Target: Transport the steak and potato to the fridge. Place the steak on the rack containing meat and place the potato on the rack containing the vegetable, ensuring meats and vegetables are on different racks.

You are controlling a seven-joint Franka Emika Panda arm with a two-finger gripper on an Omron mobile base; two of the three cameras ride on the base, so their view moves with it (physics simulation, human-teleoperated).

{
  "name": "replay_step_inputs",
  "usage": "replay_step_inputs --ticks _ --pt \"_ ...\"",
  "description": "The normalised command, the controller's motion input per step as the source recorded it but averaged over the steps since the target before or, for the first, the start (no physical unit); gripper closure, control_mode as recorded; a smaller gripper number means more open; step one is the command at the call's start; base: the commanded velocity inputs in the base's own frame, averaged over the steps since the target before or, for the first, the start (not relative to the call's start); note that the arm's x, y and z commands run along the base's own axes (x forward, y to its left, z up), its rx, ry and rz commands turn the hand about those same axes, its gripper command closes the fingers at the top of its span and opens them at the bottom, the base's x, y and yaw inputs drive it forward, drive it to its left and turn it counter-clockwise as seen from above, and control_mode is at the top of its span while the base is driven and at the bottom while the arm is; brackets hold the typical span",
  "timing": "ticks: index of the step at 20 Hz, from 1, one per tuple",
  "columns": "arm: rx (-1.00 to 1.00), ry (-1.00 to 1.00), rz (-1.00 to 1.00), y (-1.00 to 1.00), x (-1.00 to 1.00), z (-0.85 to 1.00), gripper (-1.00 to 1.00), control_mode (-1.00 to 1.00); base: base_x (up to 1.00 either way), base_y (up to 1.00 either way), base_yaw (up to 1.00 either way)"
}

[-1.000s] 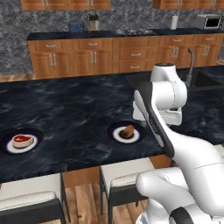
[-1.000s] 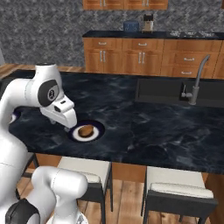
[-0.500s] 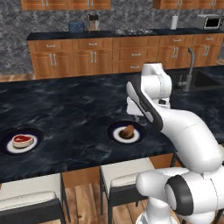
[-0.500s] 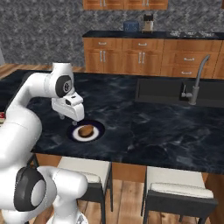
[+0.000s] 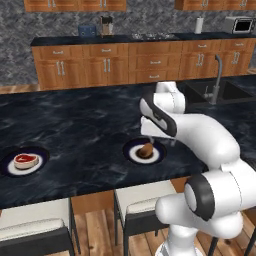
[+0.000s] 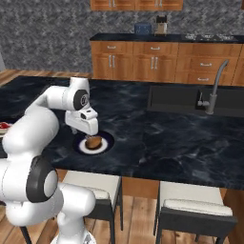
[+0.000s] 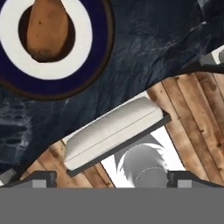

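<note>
Dark marbled black counter (image 5: 85, 125) across the middle, with a small brown oval potato (image 5: 145, 150) lying on a round white plate with a dark blue rim (image 5: 135, 155). White robot arm (image 5: 200, 135) bent over from the lower right, its hand just above and beside that potato, fingers not clearly made out. Far to the left, well apart, a flat raw-red steak with a pale fat rim (image 5: 26, 160) on a second blue-rimmed plate (image 5: 12, 167). Two pale-cushioned stools (image 5: 142, 197) tucked below the near edge. Wooden cabinets (image 5: 130, 62) and a grey curved tap (image 5: 218, 75) behind
</note>
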Motion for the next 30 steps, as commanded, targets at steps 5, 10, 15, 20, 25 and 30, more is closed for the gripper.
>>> replay_step_inputs --ticks 5,10,15,20,25,30 --pt "0.0 0.08 0.0 0.0 0.35 -0.54 -1.0 -1.0 0.0 0.0 0.0" --pt "0.0 0.04 -0.01 0.0 0.37 -0.41 -1.0 -1.0 0.0 0.0 0.0" --pt "0.0 0.0 -0.02 0.0 0.48 -0.15 -1.0 -1.0 0.0 0.0 0.0" --pt "0.0 0.01 -0.02 0.0 0.35 -0.21 -1.0 -1.0 0.0 0.0 0.0" --pt "0.0 0.01 -0.03 0.0 0.09 -0.3 -1.0 -1.0 0.0 0.0 0.0" --pt "0.0 0.0 -0.05 0.01 0.21 -0.36 -1.0 -1.0 0.0 0.0 0.0"
